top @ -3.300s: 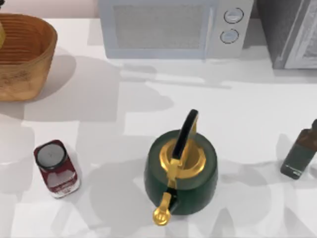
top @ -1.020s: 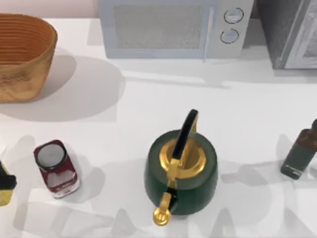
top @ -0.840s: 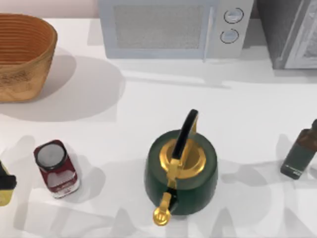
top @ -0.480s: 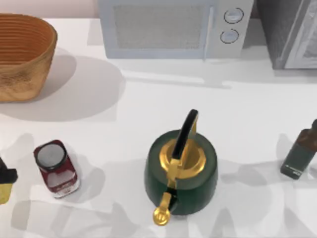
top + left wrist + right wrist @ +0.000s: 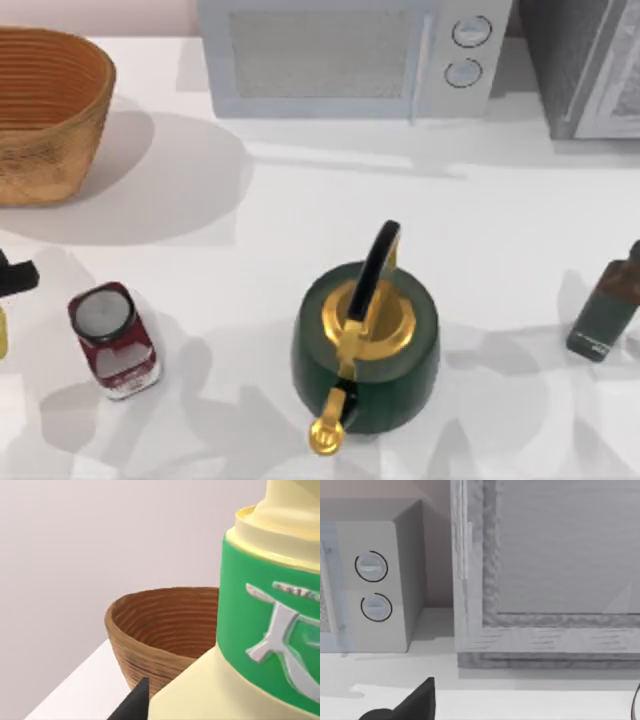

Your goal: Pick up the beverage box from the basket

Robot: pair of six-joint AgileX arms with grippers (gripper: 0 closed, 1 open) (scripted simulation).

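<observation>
Top view: the left gripper (image 5: pixel 8 275) at the worktop's left edge, holding the beverage box (image 5: pixel 2 333).
The left wrist view shows the box (image 5: pixel 260 635), cream with a green band, close to the camera and clasped by the dark fingers (image 5: pixel 132 705), lifted clear of the basket (image 5: pixel 160 632) behind it. The basket (image 5: pixel 45 110) sits at the worktop's far left corner. A red can (image 5: pixel 112 338) stands near the left edge, a green kettle (image 5: pixel 365 345) mid-worktop. For the right gripper (image 5: pixel 410 702), I cannot tell the finger state.

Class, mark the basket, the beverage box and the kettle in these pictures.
basket (image 5: pixel 50 110), top view, on its ribbed outer wall.
beverage box (image 5: pixel 260 630), left wrist view, on its green band.
kettle (image 5: pixel 400 370), top view, on its dark green body.
</observation>
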